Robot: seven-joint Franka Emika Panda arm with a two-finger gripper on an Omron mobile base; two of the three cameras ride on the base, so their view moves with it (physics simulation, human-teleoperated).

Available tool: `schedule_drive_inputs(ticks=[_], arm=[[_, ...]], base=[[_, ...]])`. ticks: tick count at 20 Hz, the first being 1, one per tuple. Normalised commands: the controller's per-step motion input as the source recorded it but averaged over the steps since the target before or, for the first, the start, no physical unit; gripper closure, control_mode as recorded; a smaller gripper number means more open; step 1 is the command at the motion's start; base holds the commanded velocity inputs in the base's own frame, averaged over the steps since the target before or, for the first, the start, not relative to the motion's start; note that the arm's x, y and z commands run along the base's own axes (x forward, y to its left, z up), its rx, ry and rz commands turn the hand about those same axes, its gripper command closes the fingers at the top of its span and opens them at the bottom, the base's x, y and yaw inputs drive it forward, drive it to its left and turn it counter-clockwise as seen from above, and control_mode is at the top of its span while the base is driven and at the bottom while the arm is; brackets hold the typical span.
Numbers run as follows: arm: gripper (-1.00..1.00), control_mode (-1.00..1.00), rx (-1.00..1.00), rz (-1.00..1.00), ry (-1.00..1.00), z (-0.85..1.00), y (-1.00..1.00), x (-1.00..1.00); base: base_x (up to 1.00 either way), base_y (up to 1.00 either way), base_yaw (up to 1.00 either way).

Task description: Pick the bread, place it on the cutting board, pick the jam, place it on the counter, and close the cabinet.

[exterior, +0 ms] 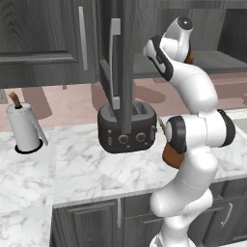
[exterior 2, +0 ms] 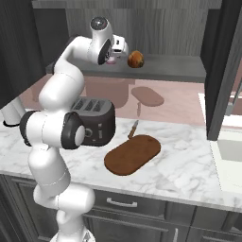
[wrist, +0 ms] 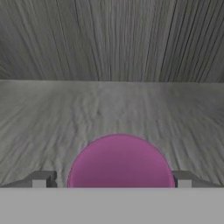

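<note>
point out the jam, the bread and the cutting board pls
jam (wrist: pixel 120 162): hand view, middle of the pink jar, between the finger tips.
bread (exterior 2: pixel 135 59): right base view, centre of the roll on the cabinet shelf.
cutting board (exterior 2: pixel 133 153): right base view, middle of the bare board on the counter.

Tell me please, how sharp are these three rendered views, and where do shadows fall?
Hand view: soft, the pink-purple jam jar blurred against smeared wood grain. Right base view: crisp, the reddish-brown wooden cutting board casting a rounded reflection on the wall. Left base view: crisp, dim.
</note>
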Motion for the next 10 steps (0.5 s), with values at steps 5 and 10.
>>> schedule_drive_inputs(ticks=[5,10], arm=[[-1.00,-1.00,0.00,0.00,0.01,0.00,0.00,0.00],[-1.00,-1.00,0.00,0.00,0.00,0.00,0.00,0.00]], base=[[0.00,0.00,0.00],[0.00,0.00,0.00]])
